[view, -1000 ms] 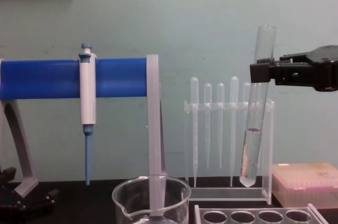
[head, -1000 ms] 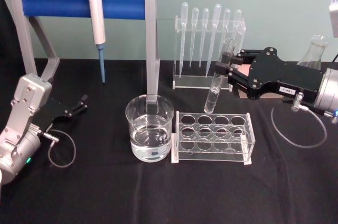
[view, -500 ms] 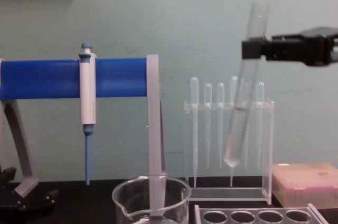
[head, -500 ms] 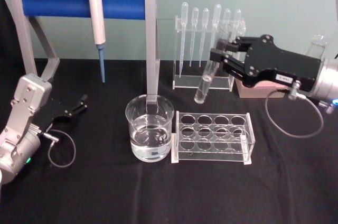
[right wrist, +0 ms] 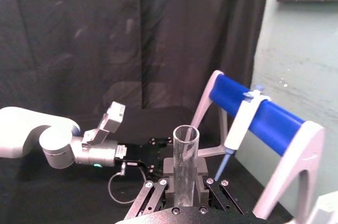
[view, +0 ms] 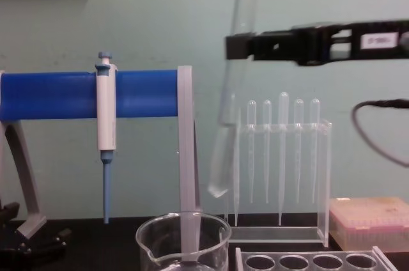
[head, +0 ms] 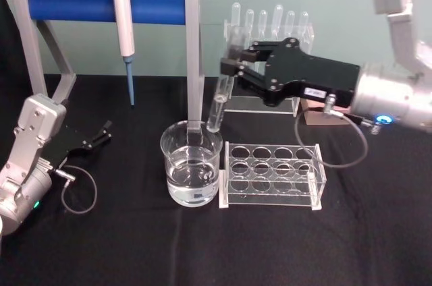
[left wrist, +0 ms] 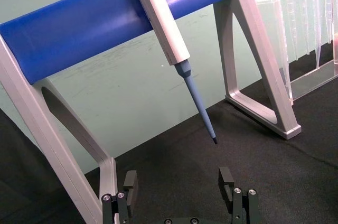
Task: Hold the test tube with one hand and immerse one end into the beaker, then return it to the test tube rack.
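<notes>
right tool clenched on the test tube, gripping it just below the open mouth. right wrist view looks down the tube, with a jaw tight on each side.

tube is tilted, with the mouth up and toward the robot's right and the rounded end lower and toward the left. in the chest view the tube hangs over the right side of the beaker. its rounded end is above the rim, not in the liquid. the right tool sits high, above the blue bar.

beaker holds clear liquid and stands on the black surface just left of the rack, close beside it.

left tool is parked low at the left of the surface, near the foot of the blue bar's frame. left wrist view shows its fingers spread wide with nothing between them.

a micropipette hangs on the bar. plastic pipettes stand in a clear holder behind the rack.
</notes>
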Robot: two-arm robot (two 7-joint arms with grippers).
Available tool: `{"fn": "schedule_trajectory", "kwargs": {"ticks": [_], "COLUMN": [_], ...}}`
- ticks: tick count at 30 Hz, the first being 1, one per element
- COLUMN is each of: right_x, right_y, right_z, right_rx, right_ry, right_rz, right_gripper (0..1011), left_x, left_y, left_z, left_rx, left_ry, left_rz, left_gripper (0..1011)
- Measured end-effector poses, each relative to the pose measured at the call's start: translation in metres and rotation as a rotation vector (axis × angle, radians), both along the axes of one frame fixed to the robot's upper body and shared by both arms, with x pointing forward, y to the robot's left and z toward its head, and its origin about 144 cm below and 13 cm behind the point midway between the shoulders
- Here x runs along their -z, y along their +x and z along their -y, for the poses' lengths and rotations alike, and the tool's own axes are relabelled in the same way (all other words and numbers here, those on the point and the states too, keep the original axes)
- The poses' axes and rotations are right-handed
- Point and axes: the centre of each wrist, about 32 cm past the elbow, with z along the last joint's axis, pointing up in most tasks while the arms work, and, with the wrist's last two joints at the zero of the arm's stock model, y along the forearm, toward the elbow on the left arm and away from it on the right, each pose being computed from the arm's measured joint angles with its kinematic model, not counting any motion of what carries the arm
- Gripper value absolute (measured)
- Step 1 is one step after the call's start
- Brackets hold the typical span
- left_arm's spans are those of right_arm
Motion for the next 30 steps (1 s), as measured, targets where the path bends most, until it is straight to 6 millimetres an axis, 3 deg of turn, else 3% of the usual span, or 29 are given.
{"fn": "schedule_trajectory", "kwargs": {"ticks": [12, 30], "right_x": [0.025, 0.070], "right_y": [0.017, 0.024], "right_z": [-0.029, -0.039], "right_rx": [-0.020, -0.003], "right_ry": [-0.024, -0.067], "right_rz": [-0.043, -0.062], "right_gripper": [242, 242], "left_x": [0.000, 0.000], "left_y": [0.000, 0.000], "left_z": [0.000, 0.000], "left_rx": [0.000, 0.000], "left_ry": [0.000, 0.000], "left_rz": [0.000, 0.000], "left_gripper": [1000, 1000]}}
